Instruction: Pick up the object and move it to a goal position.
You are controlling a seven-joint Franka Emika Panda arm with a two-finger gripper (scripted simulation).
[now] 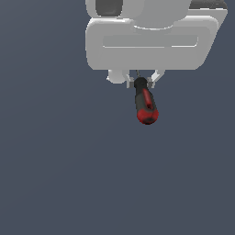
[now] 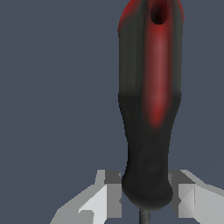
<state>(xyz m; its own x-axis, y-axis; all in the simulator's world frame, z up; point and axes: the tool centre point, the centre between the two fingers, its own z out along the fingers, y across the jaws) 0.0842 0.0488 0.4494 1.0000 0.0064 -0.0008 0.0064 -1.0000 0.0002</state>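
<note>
The screwdriver [image 1: 146, 102] has a rounded red-and-black handle. In the exterior view it hangs below the large white gripper [image 1: 141, 82], whose two small fingers close on the black neck end of the handle. The handle's red rounded end points toward the camera and down. In the wrist view the handle [image 2: 151, 109] fills the middle, with a finger [image 2: 105, 197] on each side of its black lower end. A short piece of the thin dark shaft [image 2: 144, 216] shows between the fingers. The gripper [image 2: 146, 197] is shut on the handle.
A plain dark grey-blue surface [image 1: 55, 174] fills the background in both views. The white hand body [image 1: 151, 41] covers the upper part of the exterior view. No other objects show.
</note>
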